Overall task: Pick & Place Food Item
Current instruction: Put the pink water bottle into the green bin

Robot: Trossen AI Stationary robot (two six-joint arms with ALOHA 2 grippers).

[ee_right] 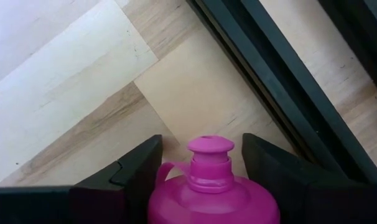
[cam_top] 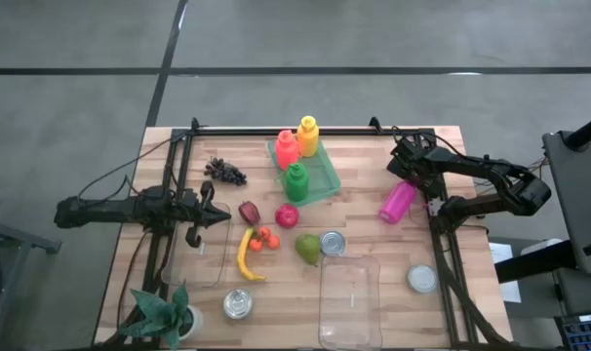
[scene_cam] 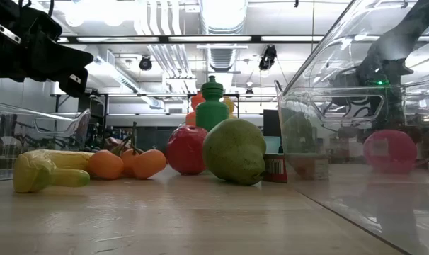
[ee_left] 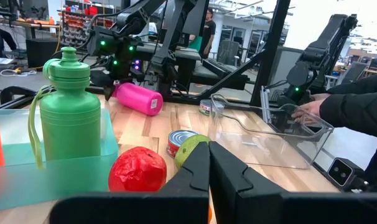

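The magenta plastic squeeze bottle (cam_top: 397, 202) lay on its side at the right of the wooden counter (cam_top: 374, 156) in the high view, its long axis running diagonally, cap toward the upper right of the frame and base toward the lower left. Its body was smooth, glossy and uniformly pink, with a knobbed cap; no label or writing could be read on it. The right tool (ee_right: 201, 163) straddled the bottle's cap end, fingers (ee_right: 136, 167) partly open on either side of the neck, apparently not clamping it. The left tool (ee_left: 209, 167), fingers pressed together and empty, hung at centre left, near a red apple (cam_top: 287, 215).
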